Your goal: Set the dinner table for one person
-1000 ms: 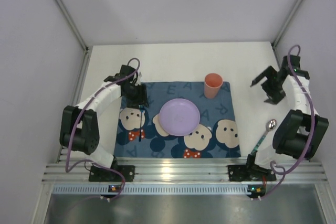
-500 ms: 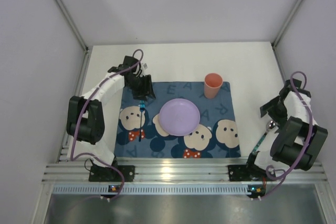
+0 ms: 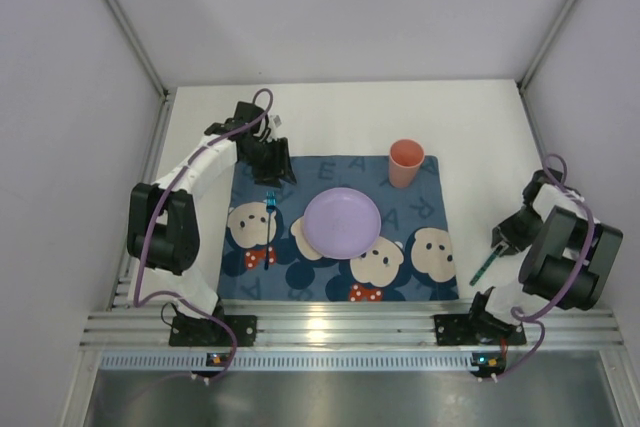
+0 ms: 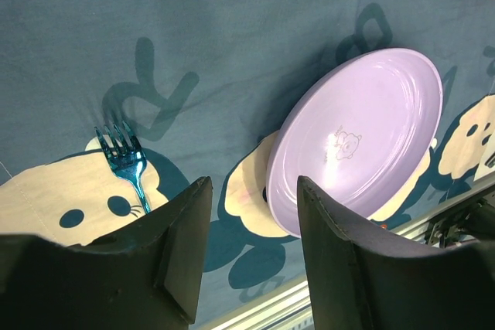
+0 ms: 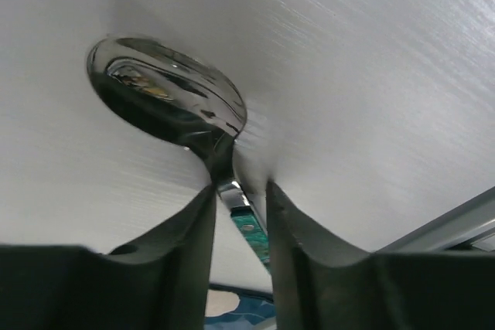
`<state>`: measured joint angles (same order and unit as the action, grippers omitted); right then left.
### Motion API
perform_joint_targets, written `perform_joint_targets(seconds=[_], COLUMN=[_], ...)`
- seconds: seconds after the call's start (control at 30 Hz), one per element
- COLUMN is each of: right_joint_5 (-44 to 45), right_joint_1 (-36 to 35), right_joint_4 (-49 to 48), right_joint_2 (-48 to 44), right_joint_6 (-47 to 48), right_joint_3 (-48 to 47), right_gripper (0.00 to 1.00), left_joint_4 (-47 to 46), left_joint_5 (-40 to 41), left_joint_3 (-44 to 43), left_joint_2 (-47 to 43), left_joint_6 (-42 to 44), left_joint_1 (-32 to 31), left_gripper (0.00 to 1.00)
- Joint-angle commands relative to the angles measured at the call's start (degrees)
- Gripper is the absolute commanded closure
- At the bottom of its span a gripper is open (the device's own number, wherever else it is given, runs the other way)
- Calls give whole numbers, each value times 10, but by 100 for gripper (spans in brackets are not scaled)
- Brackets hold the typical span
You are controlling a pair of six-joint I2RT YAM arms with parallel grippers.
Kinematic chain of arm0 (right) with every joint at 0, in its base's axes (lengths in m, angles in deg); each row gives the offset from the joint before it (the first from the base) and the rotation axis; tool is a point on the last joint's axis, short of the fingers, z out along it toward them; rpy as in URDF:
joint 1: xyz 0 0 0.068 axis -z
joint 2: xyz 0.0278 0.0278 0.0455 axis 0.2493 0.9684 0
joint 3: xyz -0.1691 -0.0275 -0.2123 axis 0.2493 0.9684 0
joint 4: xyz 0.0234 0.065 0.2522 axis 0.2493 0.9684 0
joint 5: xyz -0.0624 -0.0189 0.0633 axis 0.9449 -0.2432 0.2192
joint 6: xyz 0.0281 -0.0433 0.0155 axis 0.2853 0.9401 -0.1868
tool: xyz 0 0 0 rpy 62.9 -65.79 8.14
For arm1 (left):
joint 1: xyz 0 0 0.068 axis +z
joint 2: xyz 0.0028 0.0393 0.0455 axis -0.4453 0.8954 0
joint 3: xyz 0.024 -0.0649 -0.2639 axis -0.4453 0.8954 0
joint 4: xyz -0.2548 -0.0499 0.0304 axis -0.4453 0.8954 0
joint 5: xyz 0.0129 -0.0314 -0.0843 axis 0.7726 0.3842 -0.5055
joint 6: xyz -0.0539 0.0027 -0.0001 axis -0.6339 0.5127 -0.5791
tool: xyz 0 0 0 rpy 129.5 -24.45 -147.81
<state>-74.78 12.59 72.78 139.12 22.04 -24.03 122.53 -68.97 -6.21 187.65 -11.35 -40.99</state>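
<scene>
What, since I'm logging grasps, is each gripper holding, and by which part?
Left gripper: nothing, jaws open above the mat. Right gripper: its fingers straddle the spoon at the neck, just below the bowl; whether they are clamped cannot be told.

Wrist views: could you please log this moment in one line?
left gripper open over mat | fork on mat beside plate | right gripper straddling spoon neck on dinner table, grip unconfirmed

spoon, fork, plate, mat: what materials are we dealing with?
The spoon has a polished metal bowl with mirror reflections; its teal handle looks like plastic. The fork is glossy blue, plastic or coated metal, unclear. The plate looks like lilac plastic or melamine, with a soft sheen. The mat is printed cloth, slightly wrinkled.
</scene>
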Motion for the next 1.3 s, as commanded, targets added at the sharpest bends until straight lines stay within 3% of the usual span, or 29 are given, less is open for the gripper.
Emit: perform_joint_targets(seconds=[0.0, 0.1, 0.13, 0.3, 0.47, 0.63, 0.73, 1.0, 1.27], right_joint_5=[7, -6, -8, -38, -65, -64, -115, -138, -91], right_joint_1=[7, 7, 7, 5, -16, -83, -150, -362, -434], right_joint_4=[-60, -71, -71, -65, -29, 39, 54, 83, 99], right_joint_2=[38, 44, 45, 19, -48, -77, -78, -64, -68], right_joint_6=[10, 13, 14, 33, 42, 56, 66, 112, 137], right_joint_3=[13, 15, 12, -24, -124, -239, -272, -261, -191], right_gripper=[73, 98, 100, 100, 100, 100, 100, 100, 100], left_joint_4=[-4, -12, -12, -24, -48, -79, -96, -128, -129], left_joint_5=[2, 1, 1, 6, 13, 15, 19, 11, 10], left_joint_3=[2, 1, 0, -12, -9, 20, 46, 76, 96], left_joint_2=[-25, -24, -23, -17, -23, -45, -57, -76, -99], left_joint_6=[-4, -11, -13, -21, -40, -53, -58, -78, -76], left_joint_1=[-1, -1, -1, -1, -1, -1, -1, -1, -1], left_gripper=[47, 47, 47, 47, 47, 47, 47, 48, 48])
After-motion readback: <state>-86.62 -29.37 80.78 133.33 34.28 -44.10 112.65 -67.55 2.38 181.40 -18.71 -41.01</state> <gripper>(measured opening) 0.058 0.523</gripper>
